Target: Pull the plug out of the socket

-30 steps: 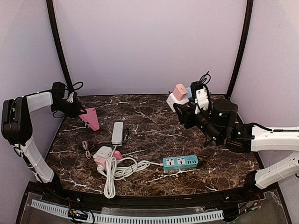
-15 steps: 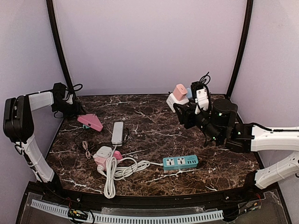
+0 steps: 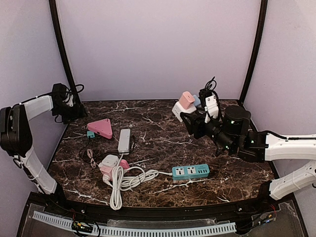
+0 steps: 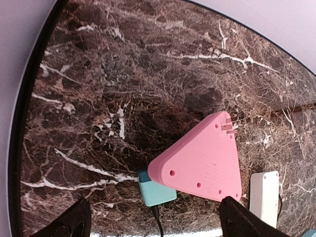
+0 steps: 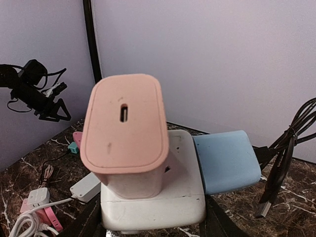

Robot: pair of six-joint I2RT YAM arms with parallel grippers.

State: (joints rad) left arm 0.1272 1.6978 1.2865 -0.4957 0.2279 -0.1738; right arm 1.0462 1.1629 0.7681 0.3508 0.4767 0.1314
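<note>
Marble table [image 3: 163, 143] | pink plug [image 5: 126, 133] stands up from white socket [image 5: 170, 197]

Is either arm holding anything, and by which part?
The right end effector grips the white socket block by its sides, below the pink plug. The left end effector holds nothing.

Teal power strip [image 3: 190, 171], white coiled cord [image 3: 118, 182] nearby.

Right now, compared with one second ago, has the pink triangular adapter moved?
Yes. The pink triangular adapter has dropped out of the left gripper and now lies flat, a little nearer to the white power strip.
</note>
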